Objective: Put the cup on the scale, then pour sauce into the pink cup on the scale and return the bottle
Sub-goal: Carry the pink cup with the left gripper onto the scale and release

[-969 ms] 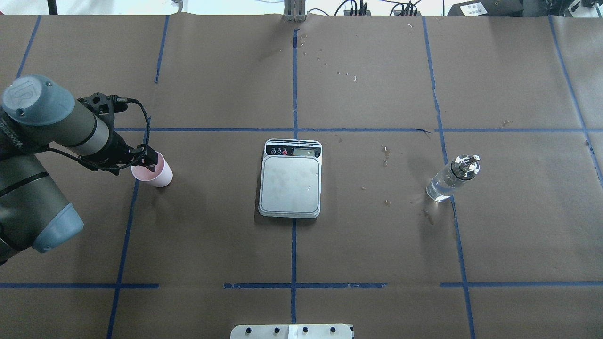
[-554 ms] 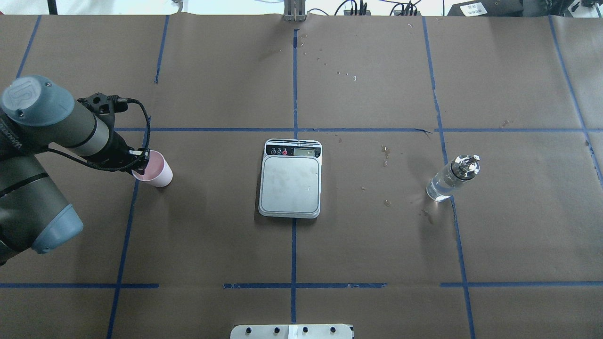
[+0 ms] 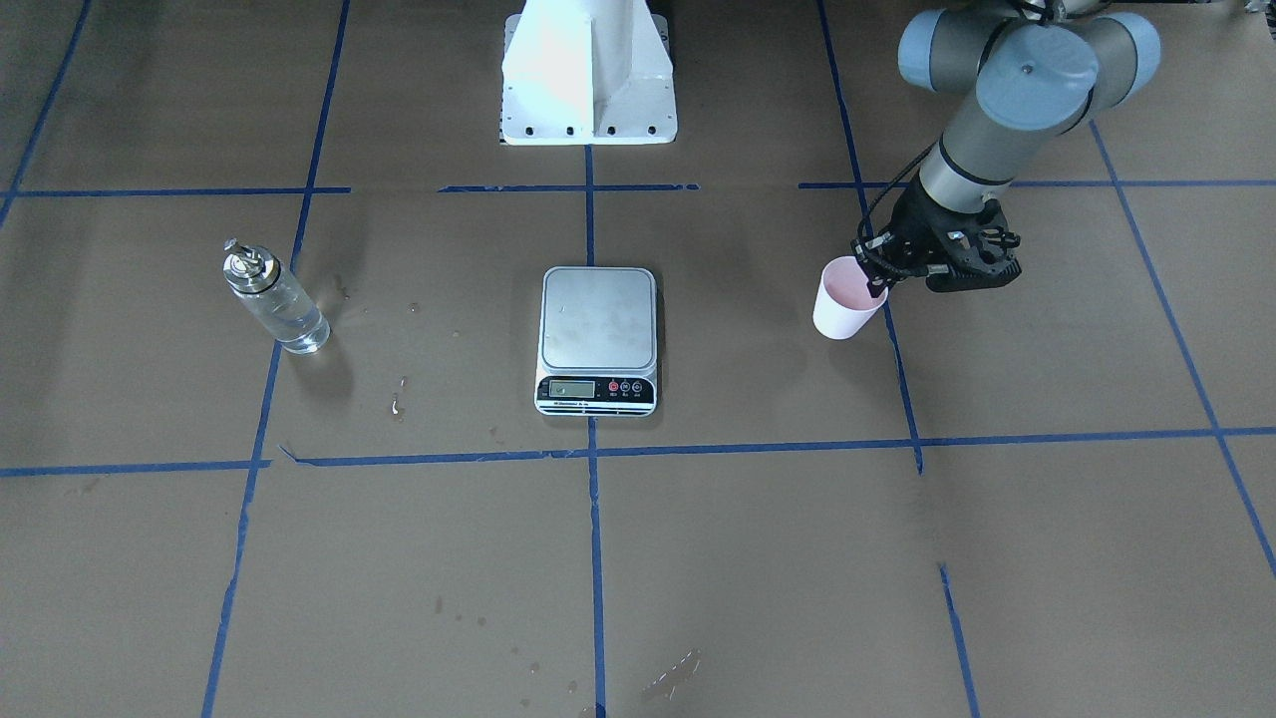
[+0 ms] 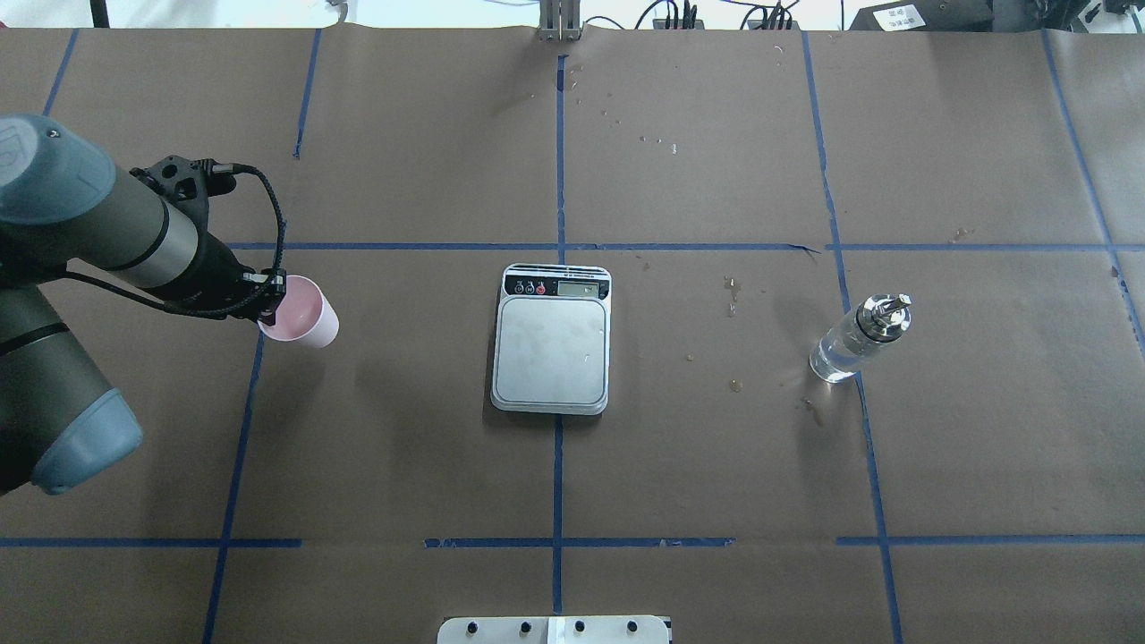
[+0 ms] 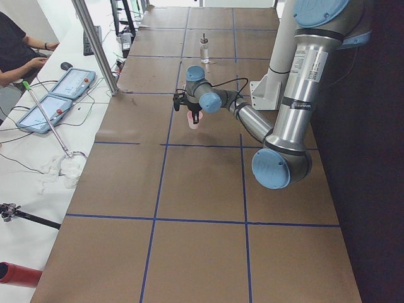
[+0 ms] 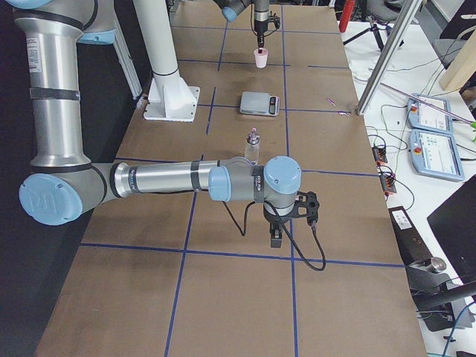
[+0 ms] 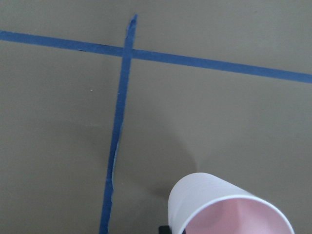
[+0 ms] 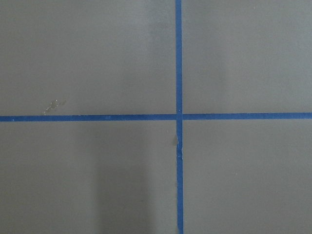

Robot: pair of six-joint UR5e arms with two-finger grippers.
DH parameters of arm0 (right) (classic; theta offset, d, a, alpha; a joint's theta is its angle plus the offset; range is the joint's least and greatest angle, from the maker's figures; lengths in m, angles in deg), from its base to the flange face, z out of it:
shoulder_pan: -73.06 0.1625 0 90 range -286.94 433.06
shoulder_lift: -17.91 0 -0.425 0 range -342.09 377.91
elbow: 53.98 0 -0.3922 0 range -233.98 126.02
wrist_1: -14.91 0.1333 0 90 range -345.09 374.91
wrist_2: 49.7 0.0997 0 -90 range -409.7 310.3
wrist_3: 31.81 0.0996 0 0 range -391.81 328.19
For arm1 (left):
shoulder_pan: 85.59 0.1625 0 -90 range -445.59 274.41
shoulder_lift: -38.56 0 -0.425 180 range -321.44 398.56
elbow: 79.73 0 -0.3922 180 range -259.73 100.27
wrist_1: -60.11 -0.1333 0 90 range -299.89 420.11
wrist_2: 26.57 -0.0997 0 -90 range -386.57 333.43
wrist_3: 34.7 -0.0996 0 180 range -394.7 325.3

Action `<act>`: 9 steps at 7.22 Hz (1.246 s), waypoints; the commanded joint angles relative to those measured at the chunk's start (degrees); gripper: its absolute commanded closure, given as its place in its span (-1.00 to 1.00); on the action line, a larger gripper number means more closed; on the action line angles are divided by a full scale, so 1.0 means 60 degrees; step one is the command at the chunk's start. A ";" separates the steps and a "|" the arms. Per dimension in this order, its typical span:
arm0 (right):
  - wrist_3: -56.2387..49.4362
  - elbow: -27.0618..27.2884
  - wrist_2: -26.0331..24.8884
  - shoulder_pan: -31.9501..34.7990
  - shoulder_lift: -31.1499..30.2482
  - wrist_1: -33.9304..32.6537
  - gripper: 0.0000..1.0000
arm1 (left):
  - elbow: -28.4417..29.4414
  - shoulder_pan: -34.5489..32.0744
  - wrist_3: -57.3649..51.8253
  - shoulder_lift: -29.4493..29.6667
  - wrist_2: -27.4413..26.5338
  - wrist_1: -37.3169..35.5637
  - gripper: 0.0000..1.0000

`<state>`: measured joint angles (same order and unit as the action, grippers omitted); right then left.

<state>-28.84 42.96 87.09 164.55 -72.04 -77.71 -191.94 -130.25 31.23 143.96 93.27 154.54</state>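
Observation:
The pink cup [image 4: 304, 322] is at the table's left, pinched at its rim by my left gripper [image 4: 271, 300], which is shut on it; the cup hangs slightly tilted just above the paper. It also shows in the front view [image 3: 845, 304] and the left wrist view [image 7: 219, 204]. The scale [image 4: 552, 344] lies at the table's centre with its steel platform bare. The bottle [image 4: 854, 344], holding clear sauce, stands at the right, away from both arms. My right gripper [image 6: 274, 236] shows only in the exterior right view, low over bare paper; I cannot tell whether it is open or shut.
Brown paper with blue tape lines [image 4: 559, 246] covers the table. Dried spill marks [image 4: 733, 291] lie between scale and bottle. The robot's white base [image 3: 586, 70] stands on the near side of the scale. Operator tablets [image 5: 63, 95] lie on a side table.
My left gripper has closed on the cup's rim and lifted it slightly, shifting it a little right and away from the robot. Scale and bottle have not moved.

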 commanded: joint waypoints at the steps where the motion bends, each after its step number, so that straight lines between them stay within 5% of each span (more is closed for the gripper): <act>1: 0.0002 0.0205 -0.0078 0.0000 -0.0095 -0.0017 -1.00 | -0.0298 0.0060 0.1117 0.2065 0.0007 -0.2251 1.00; 4: 0.0249 0.0264 -0.0020 -0.0014 -0.0111 0.0026 -1.00 | 0.1568 0.1141 0.3627 0.4427 -0.0124 -0.2262 1.00; 9: 0.0413 0.0600 -0.0093 -0.0073 -0.0125 -0.0003 -1.00 | 0.3261 0.1847 0.4714 0.5242 -0.0637 -0.0843 1.00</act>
<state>-26.38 46.43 86.56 164.18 -72.78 -77.71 -174.07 -119.75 58.33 174.64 89.51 147.76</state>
